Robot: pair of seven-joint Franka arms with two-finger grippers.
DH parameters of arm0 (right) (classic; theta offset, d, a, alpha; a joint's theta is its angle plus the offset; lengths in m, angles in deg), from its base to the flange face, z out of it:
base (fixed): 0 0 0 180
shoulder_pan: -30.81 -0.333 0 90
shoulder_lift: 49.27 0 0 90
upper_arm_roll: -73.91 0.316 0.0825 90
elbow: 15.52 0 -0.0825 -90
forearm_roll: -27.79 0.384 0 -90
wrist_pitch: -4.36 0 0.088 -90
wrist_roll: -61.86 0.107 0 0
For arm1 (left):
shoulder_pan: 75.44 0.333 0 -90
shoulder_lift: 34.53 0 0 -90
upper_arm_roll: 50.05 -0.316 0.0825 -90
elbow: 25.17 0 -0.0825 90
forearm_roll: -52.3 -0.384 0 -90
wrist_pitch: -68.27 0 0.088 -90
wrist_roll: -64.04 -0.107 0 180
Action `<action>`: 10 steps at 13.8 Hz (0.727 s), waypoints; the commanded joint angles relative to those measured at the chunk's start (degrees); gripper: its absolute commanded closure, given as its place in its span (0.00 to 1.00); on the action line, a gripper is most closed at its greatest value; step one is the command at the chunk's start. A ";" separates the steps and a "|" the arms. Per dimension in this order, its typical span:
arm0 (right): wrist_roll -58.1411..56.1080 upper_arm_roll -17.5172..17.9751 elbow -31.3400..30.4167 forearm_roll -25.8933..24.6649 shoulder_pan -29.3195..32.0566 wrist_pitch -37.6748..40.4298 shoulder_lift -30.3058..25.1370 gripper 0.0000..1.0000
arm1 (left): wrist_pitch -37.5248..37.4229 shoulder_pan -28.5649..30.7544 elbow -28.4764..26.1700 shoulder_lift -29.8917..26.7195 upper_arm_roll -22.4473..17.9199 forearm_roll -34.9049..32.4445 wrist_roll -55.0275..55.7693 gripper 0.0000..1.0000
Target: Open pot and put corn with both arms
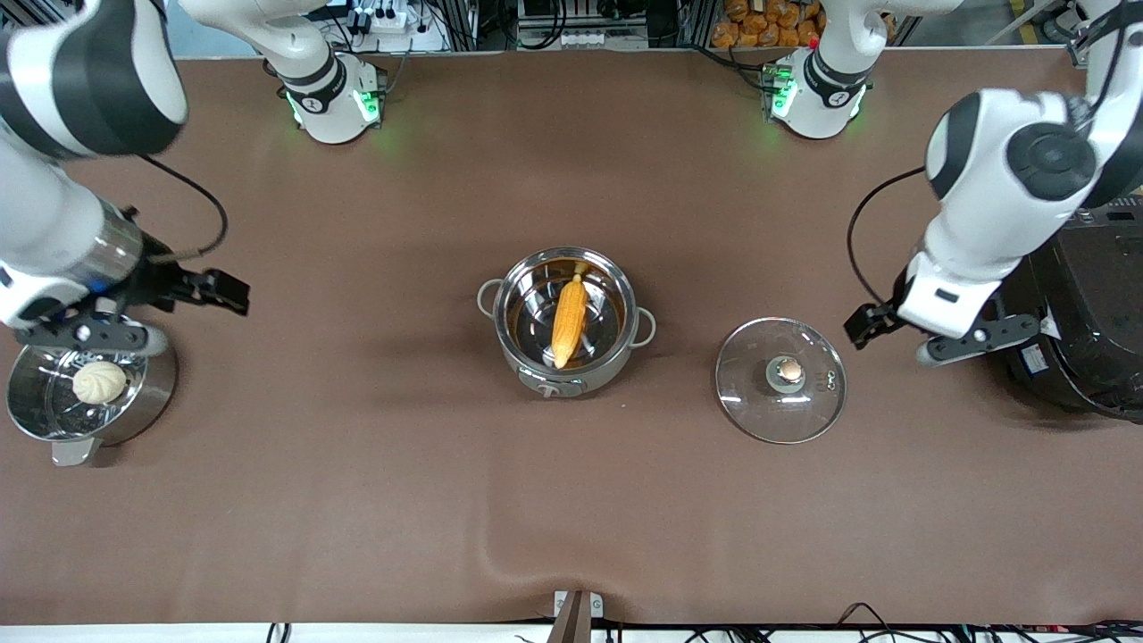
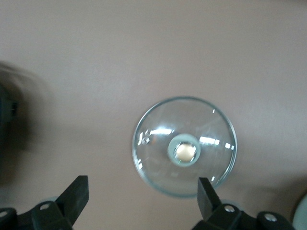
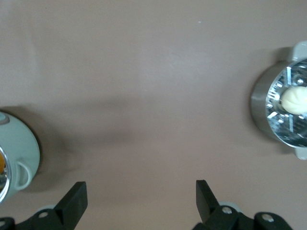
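Note:
The grey pot [image 1: 596, 379] stands open at the table's middle, with the yellow corn [image 1: 569, 323] lying inside it. Its glass lid [image 1: 780, 379] with the copper knob [image 1: 788, 369] lies flat on the table beside the pot, toward the left arm's end. My left gripper [image 1: 866, 326] is open and empty, in the air between the lid and the black cooker. In the left wrist view the lid [image 2: 158, 124] shows past the gripper [image 2: 142, 196]. My right gripper [image 1: 219, 293] is open and empty above the table by the steamer pot. The right wrist view [image 3: 140, 196] shows bare table and the pot's edge [image 3: 17, 158].
A steel steamer pot [image 1: 147, 393] holding a white bun [image 1: 99, 381] stands at the right arm's end; both show in the right wrist view [image 3: 261, 110] [image 3: 295, 99]. A big black cooker [image 1: 1085, 321] stands at the left arm's end. The tabletop is brown.

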 commanded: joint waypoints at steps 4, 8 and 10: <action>-7.39 1.11 -6.91 -0.33 7.23 1.85 -10.11 0.00 | -16.22 6.24 9.43 -3.59 0.19 3.31 -19.41 0.00; -10.14 1.19 -9.29 -0.15 11.46 1.50 -12.85 0.00 | -26.13 9.68 15.37 -5.81 0.55 8.33 -25.68 0.00; -9.96 1.10 -9.12 -0.15 12.17 1.76 -12.59 0.00 | -31.42 9.07 19.87 -5.46 0.72 8.33 -26.48 0.00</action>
